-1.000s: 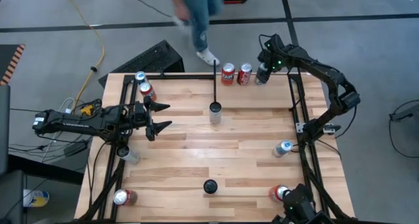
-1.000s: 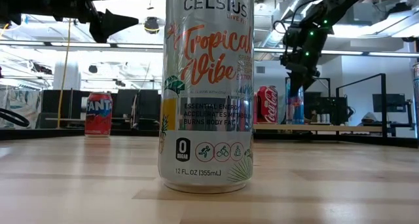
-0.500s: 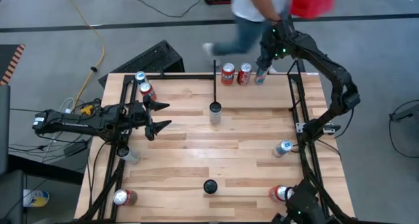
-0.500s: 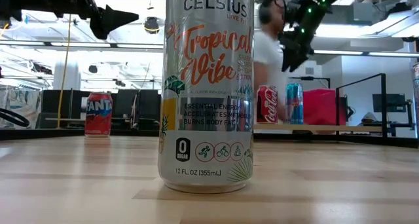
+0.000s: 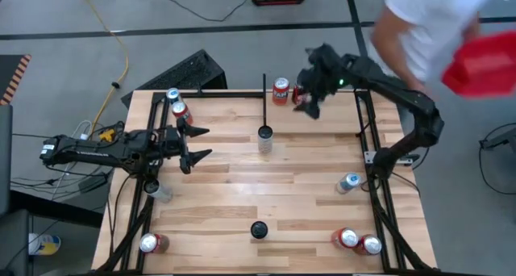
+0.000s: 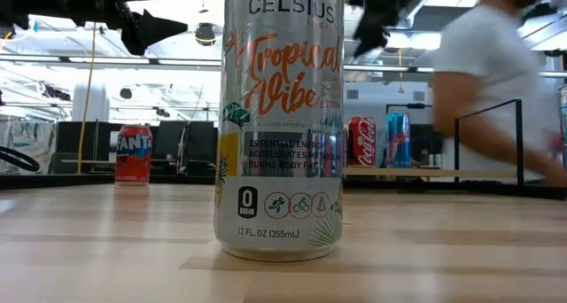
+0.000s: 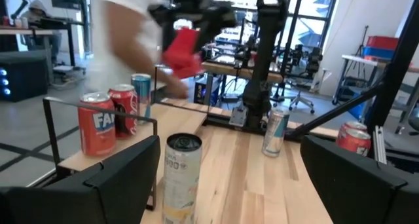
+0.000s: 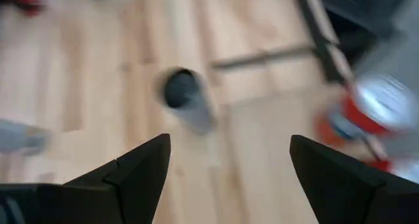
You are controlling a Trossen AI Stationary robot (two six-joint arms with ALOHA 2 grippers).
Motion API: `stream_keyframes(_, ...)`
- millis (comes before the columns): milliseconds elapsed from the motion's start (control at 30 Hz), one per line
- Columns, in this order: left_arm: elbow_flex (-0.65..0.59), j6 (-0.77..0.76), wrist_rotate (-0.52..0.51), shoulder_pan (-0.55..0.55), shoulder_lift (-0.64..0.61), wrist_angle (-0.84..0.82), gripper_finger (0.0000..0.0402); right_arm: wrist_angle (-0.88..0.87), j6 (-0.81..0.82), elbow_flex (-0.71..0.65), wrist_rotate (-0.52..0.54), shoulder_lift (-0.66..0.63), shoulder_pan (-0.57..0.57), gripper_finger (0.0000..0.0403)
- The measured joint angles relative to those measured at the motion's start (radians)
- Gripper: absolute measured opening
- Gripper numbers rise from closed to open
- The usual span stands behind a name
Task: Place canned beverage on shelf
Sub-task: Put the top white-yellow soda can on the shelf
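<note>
The shelf (image 5: 322,119) is the far right bay, between a black divider bar (image 5: 264,98) and the black frame. A Fanta can (image 5: 280,90), a Coke can (image 6: 361,142) and a blue can (image 6: 398,139) stand upright in a row at its far edge. My right gripper (image 5: 310,104) hangs open and empty above them, slanting down; its wrist view (image 8: 229,158) shows nothing between the fingers. A tall Celsius can (image 5: 265,139) stands mid-table by the divider's near end. My left gripper (image 5: 199,144) waits open at the table's left.
Other cans stand at the far left (image 5: 179,110), near left (image 5: 151,243), right (image 5: 348,181) and near right (image 5: 347,238). A low camera (image 5: 258,229) sits near the front edge. A person (image 5: 427,34) carrying a red box moves behind the far right corner.
My right gripper has risen off the blue can and swung toward the table's left, tipping to a slant, its fingers staying open. The blue can stays upright in the row. A person has walked from left to right behind the table.
</note>
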State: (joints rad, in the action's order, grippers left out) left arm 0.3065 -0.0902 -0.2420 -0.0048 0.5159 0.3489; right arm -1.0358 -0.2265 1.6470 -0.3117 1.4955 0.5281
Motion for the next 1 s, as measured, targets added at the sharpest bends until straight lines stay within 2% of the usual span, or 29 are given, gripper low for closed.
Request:
stream_keyframes(133, 0.000, 0.000, 0.000, 0.000, 0.000, -0.030, 0.0355, 0.153, 0.045, -0.060, 0.058, -0.010, -0.165, 0.0340)
stream_keyframes(233, 0.000, 0.011, 0.000, 0.000, 0.001, -0.047, 0.0355, 0.292, 0.067, -0.145, 0.198, -0.006, -0.251, 0.0340)
stream_keyframes(333, 0.000, 0.016, 0.001, 0.000, 0.001, -0.066, 0.0355, 0.483, 0.122, -0.256, 0.290, -0.007, -0.299, 0.0340)
stream_keyframes(467, 0.000, 0.018, 0.029, 0.000, 0.001, -0.084, 0.0355, 0.736, 0.273, -0.412, 0.396, -0.007, -0.334, 0.0340)
stream_keyframes(600, 0.000, 0.026, 0.047, 0.000, 0.001, -0.097, 0.0355, 0.834, 0.322, -0.508, 0.586, -0.003, -0.382, 0.0340)
stream_keyframes(700, 0.000, 0.027, 0.047, 0.000, 0.001, -0.113, 0.0355, 0.848, 0.360, -0.528, 0.614, -0.002, -0.407, 0.0340)
stream_keyframes(800, 0.000, 0.036, 0.047, 0.000, 0.001, -0.116, 0.0355, 0.945, 0.386, -0.562, 0.625, 0.009, -0.433, 0.0340)
stream_keyframes(1000, 0.000, 0.042, 0.046, 0.000, 0.001, -0.115, 0.0355, 1.096, 0.417, -0.645, 0.731, 0.021, -0.455, 0.0340)
